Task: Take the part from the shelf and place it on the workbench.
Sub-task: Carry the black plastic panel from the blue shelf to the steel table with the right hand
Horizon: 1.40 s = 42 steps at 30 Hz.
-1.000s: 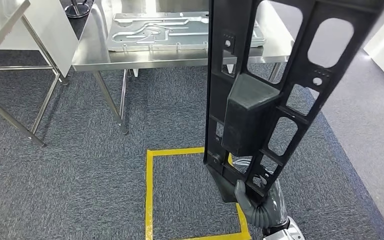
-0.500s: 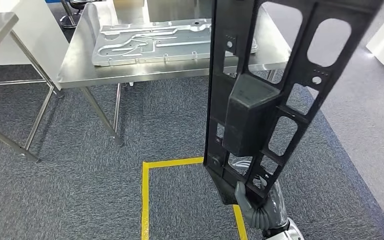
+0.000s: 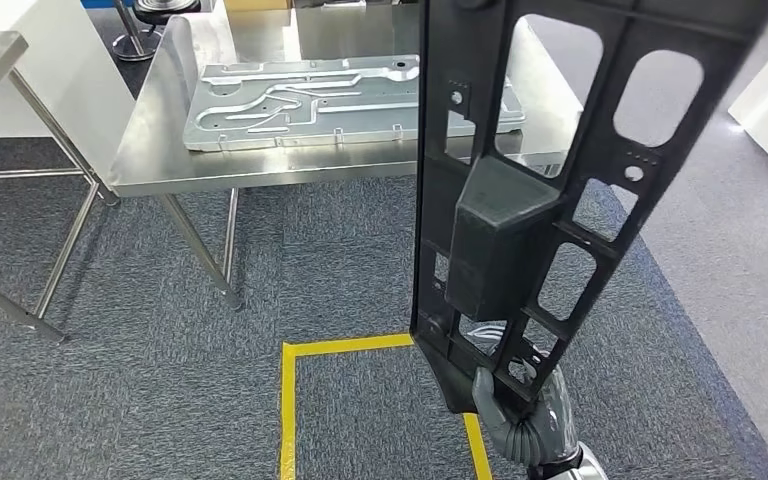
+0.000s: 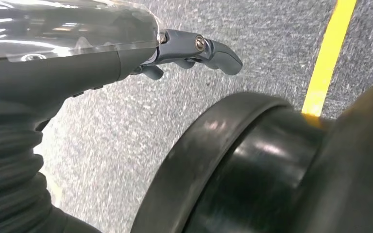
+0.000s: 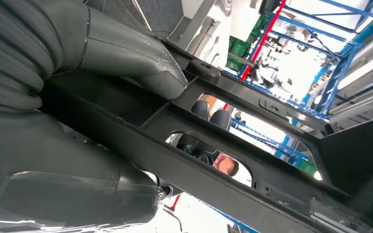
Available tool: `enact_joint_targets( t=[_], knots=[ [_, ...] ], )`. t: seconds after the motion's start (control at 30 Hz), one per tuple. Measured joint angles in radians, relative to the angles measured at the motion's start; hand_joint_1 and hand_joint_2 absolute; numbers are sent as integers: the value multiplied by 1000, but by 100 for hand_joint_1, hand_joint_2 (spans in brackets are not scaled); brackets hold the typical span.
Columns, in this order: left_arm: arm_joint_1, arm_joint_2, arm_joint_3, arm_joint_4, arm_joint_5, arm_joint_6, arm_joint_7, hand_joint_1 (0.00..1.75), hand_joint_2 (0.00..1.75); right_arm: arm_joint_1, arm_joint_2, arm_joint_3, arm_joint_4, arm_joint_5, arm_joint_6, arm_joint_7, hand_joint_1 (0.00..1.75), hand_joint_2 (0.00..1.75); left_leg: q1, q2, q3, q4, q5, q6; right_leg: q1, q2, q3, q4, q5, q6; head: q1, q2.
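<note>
Clearly the right hand [image 3: 520,415] grips the black part [image 3: 530,200] by its bottom end, fingers wrapped round a bar of the frame, and holds it upright in front of the body. In the right wrist view the thumb [image 5: 141,63] presses on one face of the part [image 5: 252,160] while dark fingertips [image 5: 211,114] show through an opening from the other side, so the grip looks firm on both faces. Carrying it on end probably keeps the long frame off the floor and off the table legs during the approach.

The part is well apart from the workbench [image 3: 160,150], which stands ahead with its near edge facing the robot. On the workbench top lies a flat silver metal plate [image 3: 300,90], filling much of the middle and reaching toward the near edge. I see no bins or boxes on it, so nothing is held inside anything here.

Below, yellow tape [image 3: 290,400] marks a square on the grey carpet [image 3: 110,330], likely the standing spot.

The left hand [image 4: 194,48] hangs over the carpet, holding nothing; its fingers look loosely extended, though little of them is visible.

The part, I judge, must tip flat to land on the bench.
</note>
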Motion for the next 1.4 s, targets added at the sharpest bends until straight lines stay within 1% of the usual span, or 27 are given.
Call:
enact_joint_targets(
  t=[0.03,0.07,0.13,0.2,0.3,0.33,0.4,0.47,0.5,0.53,0.57,0.6,0.63,0.7,0.8,0.87,0.9,0.97,1.0,1.03,1.07,1.1,1.13,1.2,1.23,1.33,1.4],
  knots=[
    [2,0,0,0,0,0,1,0,175,0,0,0,0,0,1,0,175,175,3,-1,9,0,-9,-4,-5,-1,-14,-11,12,7,0,0],
    [3,0,0,0,0,0,1,0,175,0,0,0,0,0,1,0,175,175,8,-1,21,0,-18,-9,-10,-2,-12,-52,45,13,0,0],
    [4,0,0,0,0,0,2,0,175,-2,0,0,1,0,1,1,175,175,14,-2,45,1,-39,-22,-17,-10,10,-163,136,21,0,0],
    [4,0,0,0,0,0,3,0,175,-3,0,0,3,0,2,1,175,175,15,-1,62,-2,-57,-39,-13,-22,23,-216,175,8,0,0],
    [2,1,0,0,-1,2,1,0,175,-5,0,-1,5,0,3,1,175,175,15,3,76,14,-59,-61,-10,-20,38,-220,170,-24,0,0],
    [0,1,0,0,-2,3,0,0,175,-6,0,-2,5,1,5,1,175,175,16,3,66,43,-57,-64,-10,-19,47,-223,165,-33,0,0],
    [-2,1,1,0,-3,4,-3,0,175,-10,2,-2,5,2,13,1,175,175,16,3,5,145,-76,-68,-9,-19,65,-228,155,-46,0,0],
    [-1,1,1,0,-3,4,-4,0,175,-17,2,-3,6,3,21,1,175,175,15,3,-85,260,-125,-69,-4,-17,79,-229,140,-53,0,0],
    [0,1,2,0,-3,4,-4,0,175,-21,2,-3,8,4,23,1,175,175,14,3,-120,289,-146,-67,-2,-15,88,-229,131,-55,0,0],
    [2,1,2,0,-3,3,-4,0,175,-25,2,-4,10,5,25,2,175,175,13,4,-142,289,-151,-63,1,-13,100,-229,122,-56,0,0],
    [3,1,2,0,-3,3,-4,0,175,-29,3,-4,12,6,28,2,175,175,11,4,-150,258,-133,-56,3,-11,113,-230,111,-56,0,0],
    [3,1,3,0,-3,3,-4,0,175,-32,3,-4,14,7,31,2,175,175,7,4,-147,205,-90,-46,5,-11,128,-230,100,-55,0,0],
    [5,2,3,0,-3,2,-4,0,175,-36,3,-4,16,8,32,2,175,175,1,4,-140,146,-32,-35,8,-11,141,-230,90,-54,0,0],
    [8,3,3,0,-3,1,-4,0,175,-41,3,-4,20,9,33,2,175,175,-10,0,-127,73,35,-20,10,-7,160,-232,71,-46,0,0],
    [7,3,3,0,-1,-2,-3,0,175,-45,4,-6,23,10,31,4,175,175,-10,-5,-97,41,45,-12,11,-4,180,-219,70,-28,0,0],
    [1,3,3,0,1,-5,-3,0,175,-47,4,-6,23,10,27,5,175,175,-5,-6,-68,23,45,-5,10,-4,161,-165,74,-20,0,0],
    [-2,2,3,0,2,-6,-3,0,175,-47,3,-6,23,10,26,5,175,175,-4,-6,-55,17,42,-2,8,-4,131,-118,65,-16,0,0],
    [-4,2,3,0,1,-7,-4,0,175,-46,3,-6,23,10,22,5,175,175,-3,-7,-38,14,28,2,5,-4,50,-19,19,-6,0,0],
    [-3,1,3,0,1,-8,-4,0,175,-45,3,-6,23,10,21,5,175,175,-2,-8,-29,14,18,2,4,-4,13,9,-8,-1,0,0],
    [-2,1,3,0,0,-8,-4,0,175,-44,3,-6,23,10,19,5,175,175,-1,-10,-16,14,6,0,1,-4,-13,13,-26,4,0,0],
    [-1,0,3,0,0,-8,-3,0,175,-43,3,-6,23,10,18,5,175,175,1,-12,-1,14,-6,-3,-1,-5,-25,-10,-22,8,0,0],
    [0,0,3,0,0,-8,-3,0,175,-43,3,-6,23,10,18,5,175,175,3,-13,17,14,-20,-7,-4,-5,-27,-55,12,11,0,0],
    [1,0,3,0,0,-8,-3,0,175,-43,3,-6,23,10,18,6,175,175,4,-14,31,13,-34,-11,-6,-6,-25,-109,76,12,0,0],
    [0,0,4,0,0,-8,-2,0,175,-45,3,-6,26,11,20,7,175,175,3,-16,55,13,-62,-22,-5,-8,-21,-185,180,1,0,0],
    [-1,0,4,0,0,-8,-2,0,175,-46,3,-7,26,11,20,7,175,175,2,-16,65,12,-69,-29,-3,-7,-19,-199,203,-9,0,0],
    [-5,0,4,0,0,-7,-1,0,175,-53,5,-8,25,12,20,7,175,175,1,-12,74,38,-60,-47,-4,-3,10,-213,189,-37,0,0],
    [-9,1,4,0,-1,-7,-1,0,175,-55,7,-9,25,12,20,8,175,175,3,-8,24,126,-60,-52,-6,-5,40,-226,176,-49,0,0]
  ],
)
